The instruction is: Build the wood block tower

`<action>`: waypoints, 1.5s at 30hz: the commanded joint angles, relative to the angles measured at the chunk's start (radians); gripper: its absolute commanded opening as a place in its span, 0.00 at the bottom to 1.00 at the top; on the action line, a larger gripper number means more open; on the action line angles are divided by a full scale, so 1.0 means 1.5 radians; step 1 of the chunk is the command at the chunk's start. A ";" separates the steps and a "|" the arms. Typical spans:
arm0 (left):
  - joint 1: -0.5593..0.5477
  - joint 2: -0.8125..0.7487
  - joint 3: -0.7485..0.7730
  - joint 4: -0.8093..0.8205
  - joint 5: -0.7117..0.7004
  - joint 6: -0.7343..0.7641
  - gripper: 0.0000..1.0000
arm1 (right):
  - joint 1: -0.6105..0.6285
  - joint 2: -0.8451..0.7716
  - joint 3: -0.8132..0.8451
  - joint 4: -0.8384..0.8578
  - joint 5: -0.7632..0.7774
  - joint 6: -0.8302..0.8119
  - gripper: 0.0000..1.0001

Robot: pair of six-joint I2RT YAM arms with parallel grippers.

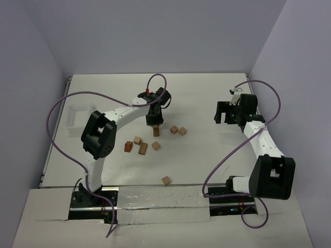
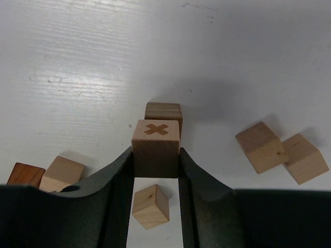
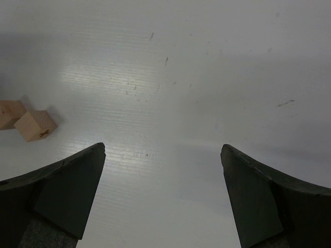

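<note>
Wood block (image 2: 155, 147) pinched in left jaws, darker block (image 2: 163, 109) behind.

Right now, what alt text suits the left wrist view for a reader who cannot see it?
The left pincer grips a tan cube marked with an X, a darker block just behind it. Another cube lies on the table between the fingers, with two tan cubes to the right and two blocks at the left edge.

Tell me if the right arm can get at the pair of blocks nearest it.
Probably yes. The right pincer stands open over the table; the pair of blocks lies to one side, nothing between. The left pincer, gripping an X-marked block, is close by.
</note>
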 commanded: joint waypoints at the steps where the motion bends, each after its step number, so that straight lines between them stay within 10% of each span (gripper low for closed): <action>1: -0.001 0.009 0.004 0.010 0.013 0.009 0.14 | -0.003 0.003 0.033 -0.002 0.002 0.002 1.00; 45: -0.017 0.014 0.018 0.011 -0.026 0.029 0.24 | -0.003 0.002 0.034 -0.002 0.003 0.002 1.00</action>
